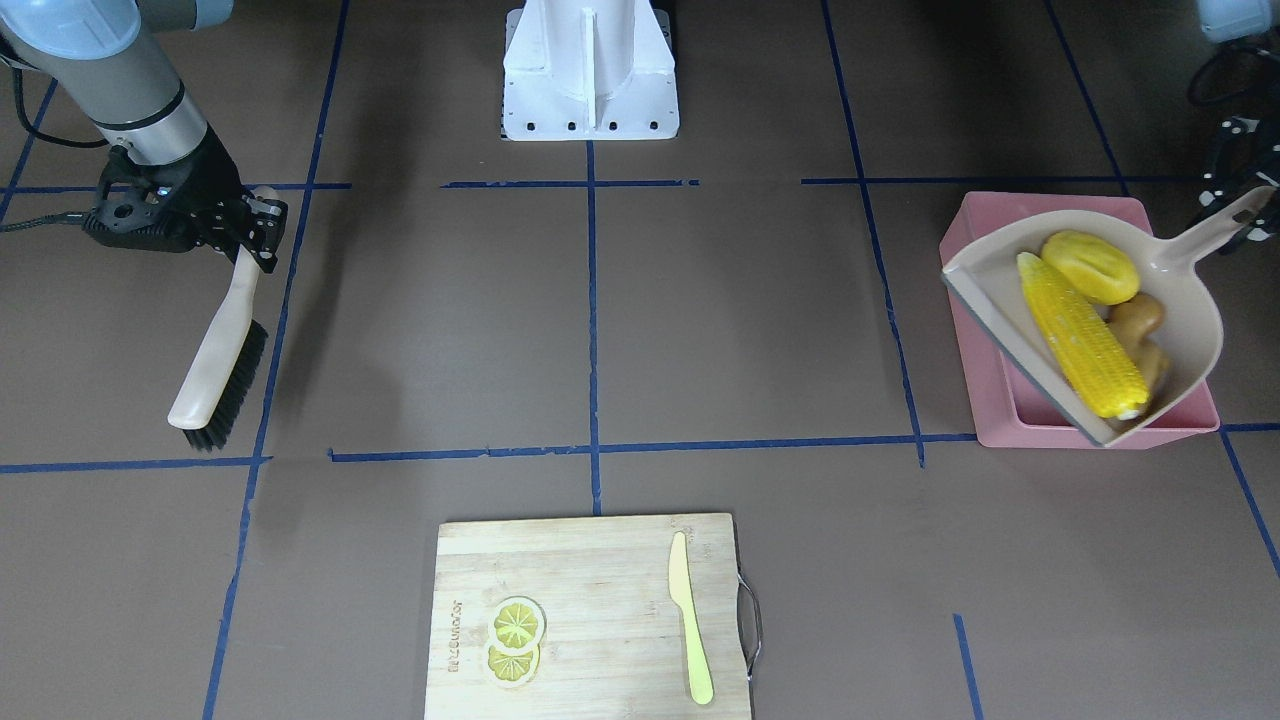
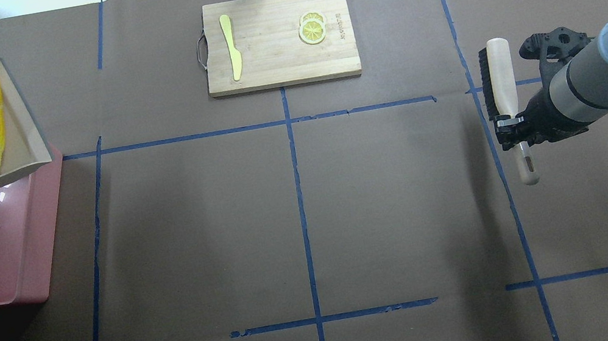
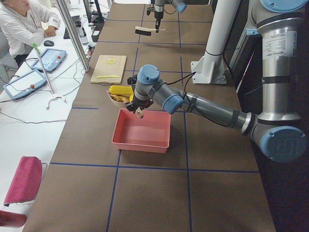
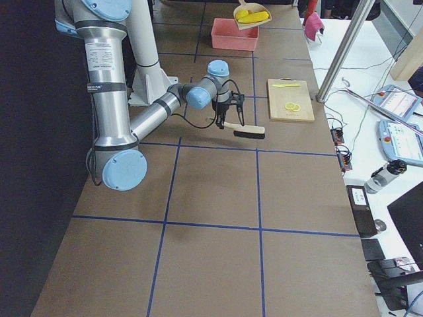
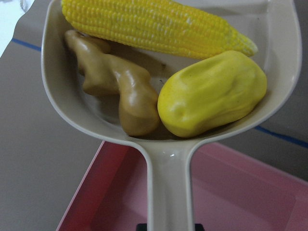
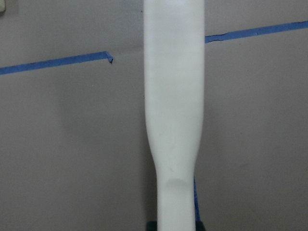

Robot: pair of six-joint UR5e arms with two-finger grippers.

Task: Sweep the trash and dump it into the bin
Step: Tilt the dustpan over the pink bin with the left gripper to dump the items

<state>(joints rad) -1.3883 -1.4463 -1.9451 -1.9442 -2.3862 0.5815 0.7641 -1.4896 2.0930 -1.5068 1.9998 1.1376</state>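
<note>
The trash, a yellow corn cob (image 1: 1080, 335), a lumpy yellow potato piece (image 1: 1090, 266) and a tan ginger root (image 1: 1140, 325), lies in the beige dustpan (image 1: 1195, 320). The pan hangs tilted over the pink bin (image 1: 990, 400), which holds nothing that I can see. My left gripper (image 1: 1245, 205) is shut on the dustpan's handle (image 5: 166, 192). Far across the table, my right gripper (image 2: 510, 130) is shut on the pale handle of a black-bristled brush (image 2: 498, 76). The brush hangs well above the table.
A wooden cutting board (image 2: 274, 64) at the table's far side carries two lemon slices (image 2: 312, 29) and a yellow-green knife (image 2: 231, 47). The white robot base (image 1: 590, 70) stands at the near middle. A person (image 3: 19, 26) sits beside the table with tablets.
</note>
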